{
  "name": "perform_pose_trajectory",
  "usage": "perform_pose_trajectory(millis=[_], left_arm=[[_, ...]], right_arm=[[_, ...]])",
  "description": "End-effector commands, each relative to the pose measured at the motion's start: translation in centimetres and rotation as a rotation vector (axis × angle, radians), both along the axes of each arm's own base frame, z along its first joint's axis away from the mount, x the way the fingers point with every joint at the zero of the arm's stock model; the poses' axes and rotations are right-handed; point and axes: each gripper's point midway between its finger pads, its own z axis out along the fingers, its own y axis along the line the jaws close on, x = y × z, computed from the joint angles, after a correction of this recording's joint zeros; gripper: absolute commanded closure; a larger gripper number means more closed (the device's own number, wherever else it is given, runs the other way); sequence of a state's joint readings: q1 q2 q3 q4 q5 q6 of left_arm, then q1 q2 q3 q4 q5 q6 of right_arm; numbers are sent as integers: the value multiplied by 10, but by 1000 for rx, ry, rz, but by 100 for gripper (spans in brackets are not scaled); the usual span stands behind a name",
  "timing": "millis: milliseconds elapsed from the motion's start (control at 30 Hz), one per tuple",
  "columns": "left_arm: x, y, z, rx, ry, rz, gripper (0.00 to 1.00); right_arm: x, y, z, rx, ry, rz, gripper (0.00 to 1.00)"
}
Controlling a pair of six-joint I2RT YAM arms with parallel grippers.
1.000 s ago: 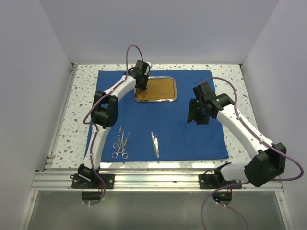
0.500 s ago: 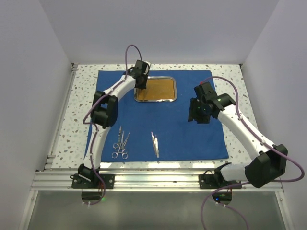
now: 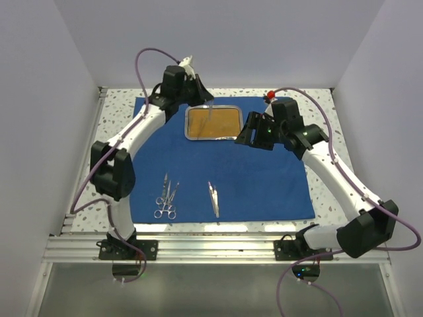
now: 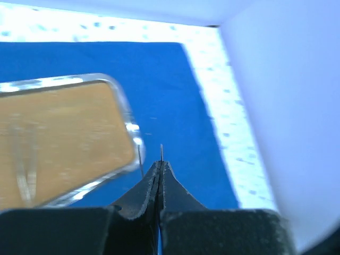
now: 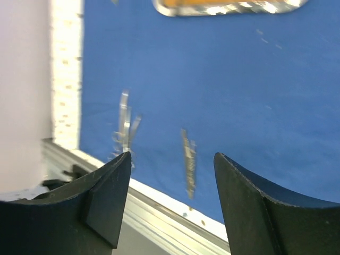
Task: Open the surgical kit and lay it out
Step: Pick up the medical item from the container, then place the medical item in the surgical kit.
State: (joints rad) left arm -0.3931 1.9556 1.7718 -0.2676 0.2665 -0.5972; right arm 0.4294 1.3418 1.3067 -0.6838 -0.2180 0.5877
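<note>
The cloth [image 3: 264, 185] is lying open and flat on the table [image 3: 317, 112], so the laying-out part is probably what is going on now. The tray [image 3: 213, 139] is sitting on the far middle of the cloth. To do this step well, any tool coming out of the tray should be travelling level and low. It should be going down on bare cloth near the front edge, in line with the others and apart from them.

The tray is showing a shiny steel rim and an orange-brown floor, with a faint slim shape, too blurred to name, running down over it from the left gripper's tips. The scissors and forceps [image 3: 165, 197] are lying close together near the front left, handles toward the arms. The tweezers [image 3: 213, 199] are lying alone, a little to their right.

The left gripper [image 4: 161, 164] is hanging over the tray's far left corner with its fingers pressed together. A thin sliver is showing at the tips, but whether anything is being pinched I cannot tell. The right gripper [image 5: 171, 155] is hovering just beside the tray's right end, fingers spread wide and holding nothing.
</note>
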Motion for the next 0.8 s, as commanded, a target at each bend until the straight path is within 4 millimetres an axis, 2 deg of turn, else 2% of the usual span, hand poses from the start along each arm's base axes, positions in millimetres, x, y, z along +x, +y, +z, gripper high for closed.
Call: perform_pose_trajectory(millis=[0, 33, 67, 100, 233, 300, 333, 633, 767], left_arm=[[-33, -34, 67, -396, -22, -127, 100], [-43, -35, 54, -433, 22, -132, 100], [-50, -42, 69, -505, 16, -157, 100], [-56, -43, 73, -518, 18, -162, 100], [-73, -52, 72, -488, 32, -180, 100], [-84, -55, 83, -527, 19, -200, 100], [-90, -55, 78, -540, 35, -201, 100], [-124, -79, 121, -616, 3, -276, 100], [-136, -89, 125, -612, 11, -299, 100]], right_arm=[[0, 22, 60, 190, -161, 76, 32], [0, 25, 65, 207, -176, 81, 32], [-1, 26, 67, 220, -179, 84, 32], [-2, 26, 71, 235, -185, 81, 31], [-3, 27, 87, 273, -228, 82, 30], [-4, 27, 90, 278, -237, 80, 28], [-5, 26, 92, 280, -241, 77, 28], [-3, 19, 90, 268, -251, 30, 28], [0, 11, 89, 222, -270, 8, 29]])
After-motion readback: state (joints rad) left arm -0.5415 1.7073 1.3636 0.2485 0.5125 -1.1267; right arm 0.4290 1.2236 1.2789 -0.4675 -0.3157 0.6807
